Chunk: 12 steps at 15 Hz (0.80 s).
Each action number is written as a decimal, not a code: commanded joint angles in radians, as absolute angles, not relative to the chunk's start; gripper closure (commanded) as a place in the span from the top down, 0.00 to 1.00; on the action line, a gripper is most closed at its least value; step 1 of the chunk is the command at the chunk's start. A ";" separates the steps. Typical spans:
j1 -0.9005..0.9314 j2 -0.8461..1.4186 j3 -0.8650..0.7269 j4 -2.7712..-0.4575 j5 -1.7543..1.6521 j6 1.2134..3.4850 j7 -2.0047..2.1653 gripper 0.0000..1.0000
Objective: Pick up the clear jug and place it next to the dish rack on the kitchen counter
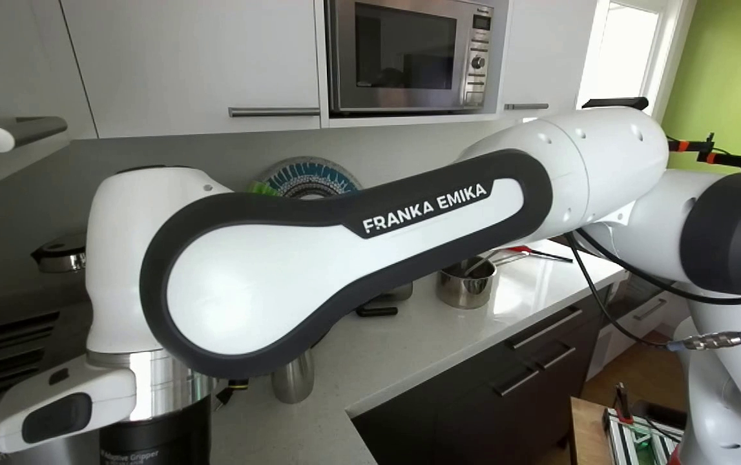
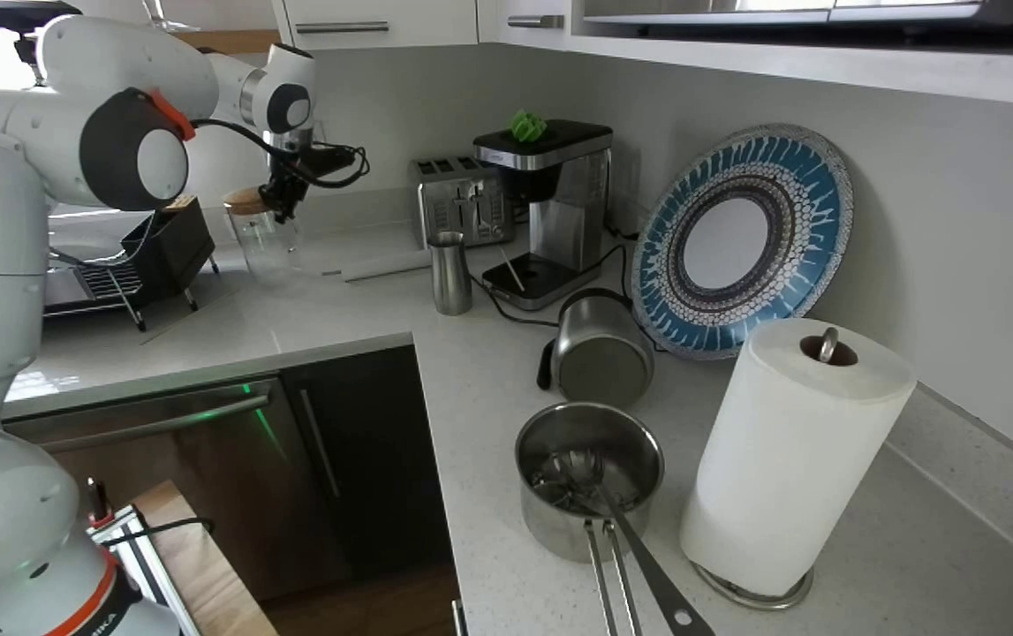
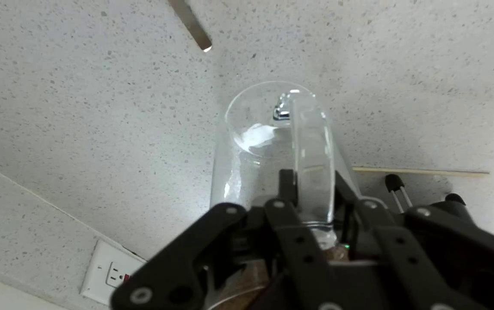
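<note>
While my gripper [image 3: 314, 174] pinches the clear jug [image 2: 259, 243] by its handle [image 3: 313, 133], the dish rack [image 2: 109, 283] stands near.
I see the jug toward the table's [image 2: 329, 322] back edge; whether it's lifted, I can't tell.

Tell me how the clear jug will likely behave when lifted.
The clear jug should be stiff but may be fragile, given its glassy, transparent walls. Its shiny surface could prove slippery. With the gripper on its side handle, it may tilt, since its bulk lies to one side.
</note>
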<state>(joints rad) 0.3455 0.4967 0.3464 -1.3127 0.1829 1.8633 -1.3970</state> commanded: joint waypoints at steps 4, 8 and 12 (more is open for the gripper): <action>0.360 0.508 0.346 -1.296 0.179 1.927 -1.386 0.06; 0.359 0.515 0.349 -1.300 0.184 1.960 -1.392 0.06; 0.358 0.521 0.351 -1.300 0.188 1.963 -1.395 0.06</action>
<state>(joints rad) 0.3544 0.5189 0.3465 -1.3128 0.1818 1.9484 -1.3968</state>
